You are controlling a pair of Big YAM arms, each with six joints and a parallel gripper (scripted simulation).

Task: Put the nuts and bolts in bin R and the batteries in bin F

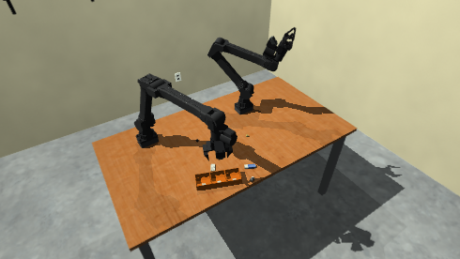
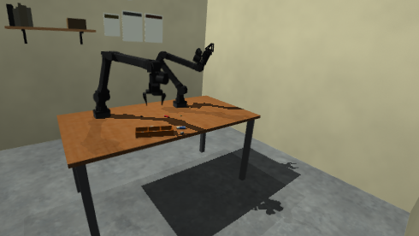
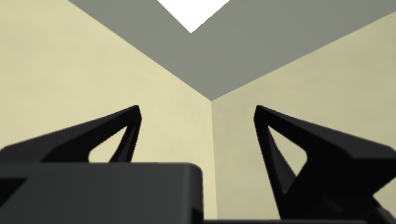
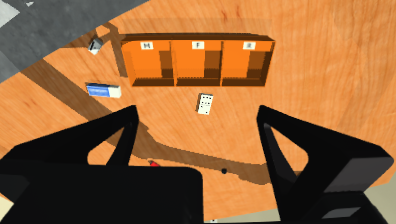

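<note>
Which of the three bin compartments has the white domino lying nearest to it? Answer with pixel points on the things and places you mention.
The middle one, marked F (image 4: pixel 198 45): the domino (image 4: pixel 204 104) lies just outside its wall, unlike M or R.

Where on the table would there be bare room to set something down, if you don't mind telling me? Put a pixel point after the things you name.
Bare wood lies beyond the R end of the three-compartment bin (image 1: pixel 219 185) (image 2: pixel 155 134) (image 4: pixel 198 82), and between the domino (image 1: pixel 213 167) (image 4: pixel 205 104) and the small black object (image 1: pixel 197 140) (image 4: pixel 224 171). It is tighter at the M end, where the blue-and-white block (image 1: pixel 250 166) (image 2: pixel 181 127) (image 4: pixel 103 90) and a small grey object (image 1: pixel 253 178) (image 2: pixel 181 133) (image 4: pixel 95 46) lie.
</note>
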